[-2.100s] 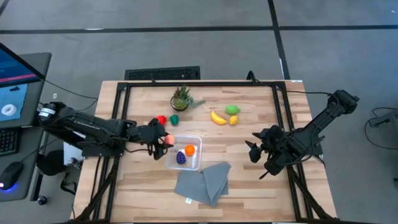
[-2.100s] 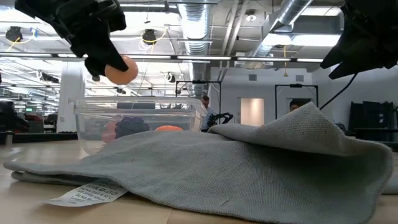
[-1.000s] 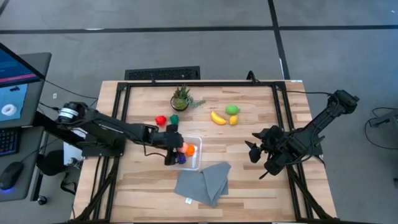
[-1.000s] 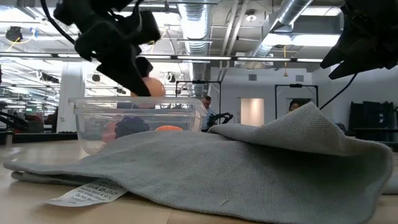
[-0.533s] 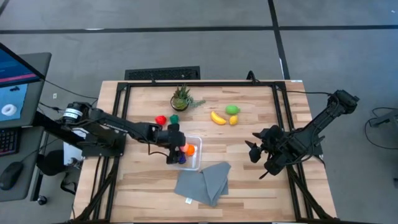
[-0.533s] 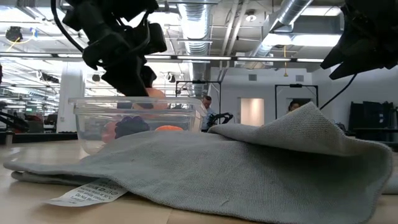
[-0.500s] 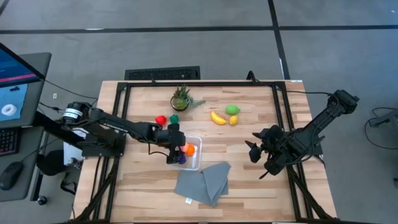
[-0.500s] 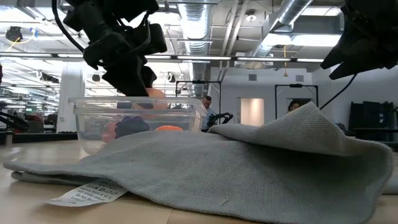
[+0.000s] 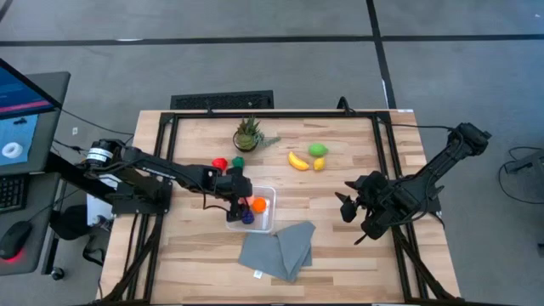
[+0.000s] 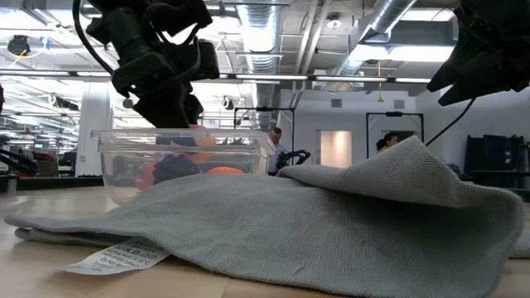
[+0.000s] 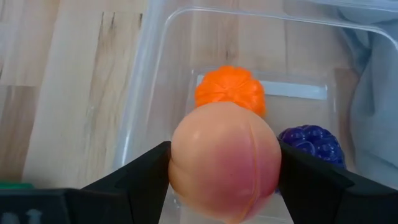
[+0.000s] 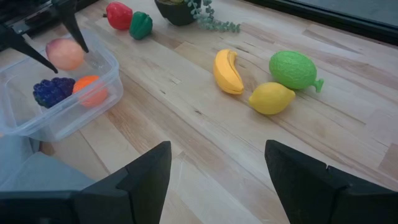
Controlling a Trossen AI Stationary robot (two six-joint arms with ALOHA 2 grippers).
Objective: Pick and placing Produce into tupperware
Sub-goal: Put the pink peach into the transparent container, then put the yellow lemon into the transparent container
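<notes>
My left gripper (image 9: 239, 202) is shut on the peach-pink fruit (image 11: 225, 160) over the clear tupperware (image 9: 265, 223). The fruit sits at rim height in the low view (image 10: 195, 132). An orange fruit (image 11: 230, 89) and a purple one (image 11: 311, 142) lie on the tupperware's floor. On the table toward the far side lie the banana (image 9: 297, 161), a yellow lemon (image 9: 320, 164), a lime-green fruit (image 9: 317, 150), a red piece (image 9: 220, 163) and a dark green one (image 9: 239, 161). My right gripper (image 9: 348, 206) waits open above the table's right part. My left gripper pinches the peach-pink fruit between its two fingers (image 11: 146, 177), one on each side at the fruit's widest part (image 11: 180, 163). The fingers come slanting down from the table's left side. The fruit is lifted clear, above the tupperware's floor near its left wall (image 11: 146, 68).
A folded grey cloth (image 9: 278, 246) lies just near of the tupperware and fills the low view's foreground (image 10: 331, 223). A spiky potted plant (image 9: 247, 134) stands by the far edge. Bare wood (image 12: 205, 149) lies between the tupperware and my right gripper.
My left gripper, still shut on the peach-pink fruit, has moved a little farther over the tupperware and come down. The fruit has dropped from above the rim to about rim level. My right arm has kept still.
</notes>
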